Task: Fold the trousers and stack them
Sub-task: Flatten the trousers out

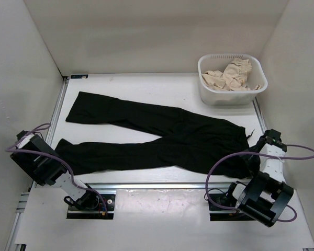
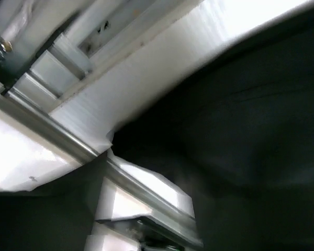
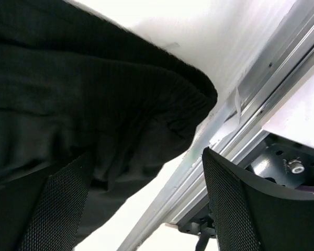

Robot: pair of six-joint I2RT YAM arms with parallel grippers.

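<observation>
The black trousers (image 1: 162, 138) lie spread flat on the white table (image 1: 146, 83), waist at the right and both legs running left. My right gripper (image 1: 254, 157) sits at the waistband's near right corner. In the right wrist view it (image 3: 146, 162) is open, its mesh fingers (image 3: 235, 204) wide apart, with the ribbed waistband (image 3: 146, 99) just ahead of them and nothing held. My left gripper (image 1: 55, 152) is low at the cuff of the nearer leg. The left wrist view is blurred and shows dark fabric (image 2: 251, 130) beside the table's edge rail (image 2: 52, 130); its jaws cannot be made out.
A white basket (image 1: 212, 97) holding beige frilled garments (image 1: 233, 76) stands at the back right. Metal frame rails (image 1: 157, 185) run along the table's near edge, with white walls on three sides. Purple cables loop beside both arms.
</observation>
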